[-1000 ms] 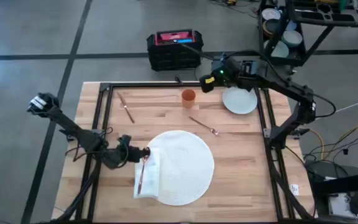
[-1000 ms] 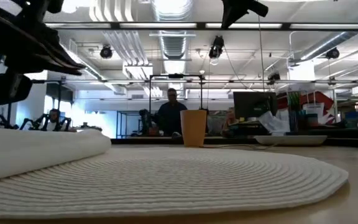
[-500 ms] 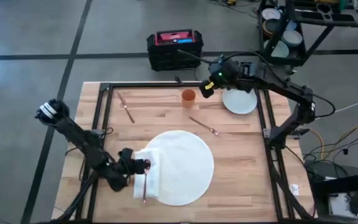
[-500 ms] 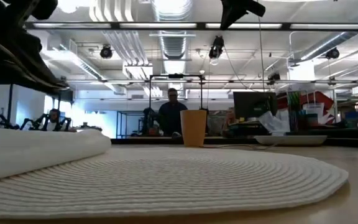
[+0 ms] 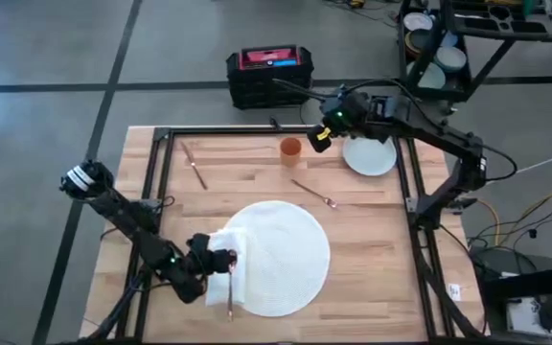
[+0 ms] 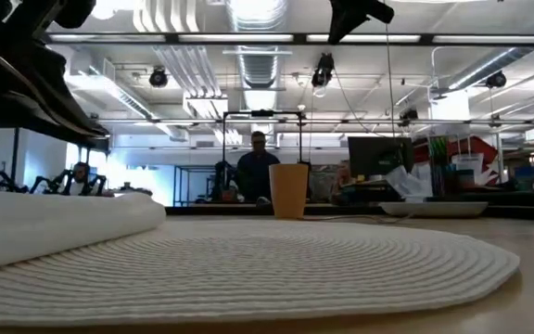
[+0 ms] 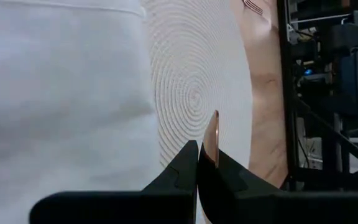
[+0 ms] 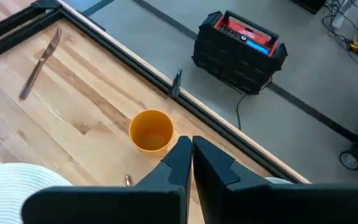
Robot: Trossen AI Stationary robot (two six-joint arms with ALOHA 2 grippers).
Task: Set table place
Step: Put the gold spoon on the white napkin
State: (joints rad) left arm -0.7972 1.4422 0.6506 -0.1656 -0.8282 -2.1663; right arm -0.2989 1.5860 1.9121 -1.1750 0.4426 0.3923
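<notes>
Copper utensil (image 5: 229, 293), its end hidden, pinched in left claw (image 5: 220, 261); right claw (image 5: 320, 136) closed, empty.

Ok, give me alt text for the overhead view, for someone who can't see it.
The left tool holds a copper utensil over a white napkin at the round mat. The right tool hangs near an orange cup and plate.
</notes>
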